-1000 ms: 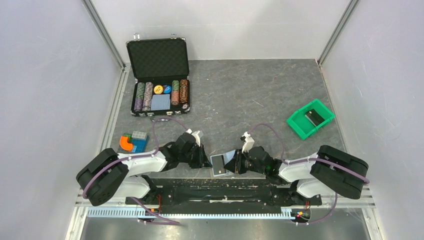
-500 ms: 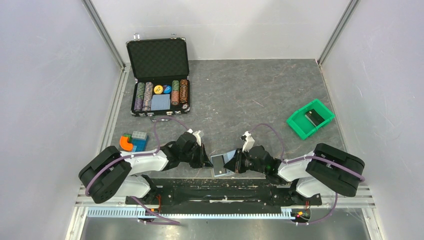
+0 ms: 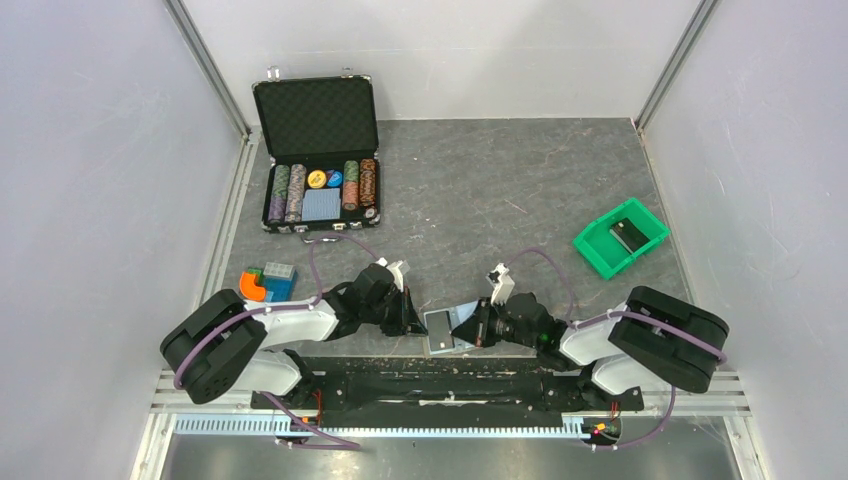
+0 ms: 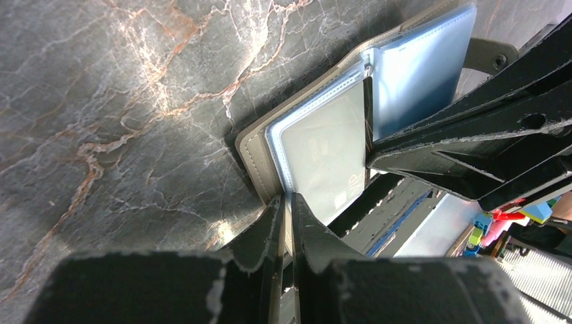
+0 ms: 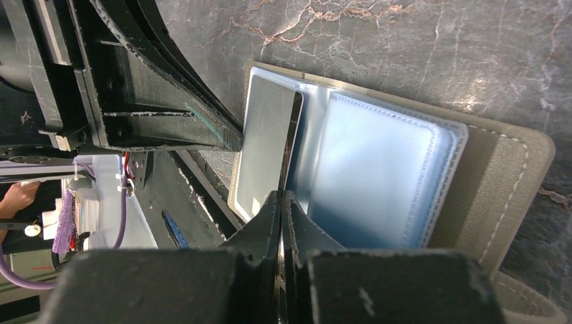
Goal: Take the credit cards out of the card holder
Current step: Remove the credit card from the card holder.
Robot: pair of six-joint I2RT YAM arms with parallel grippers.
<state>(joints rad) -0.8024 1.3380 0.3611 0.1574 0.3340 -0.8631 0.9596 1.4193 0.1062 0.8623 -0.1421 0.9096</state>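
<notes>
The tan card holder lies open near the table's front edge, between my two grippers. Its tan border frames pale-blue sleeves. My left gripper is shut on the holder's near edge; its fingertips meet there. My right gripper is shut on the edge of a black credit card that sticks partly out of the sleeves, its jaws closed. The same card shows in the left wrist view, next to a blue sleeve.
An open black chip case stands at the back left. A green bin with a dark object is at the right. Coloured blocks lie at the left. The black base rail runs just below the holder.
My right gripper has closed on the card. The left gripper has stayed on the holder.
</notes>
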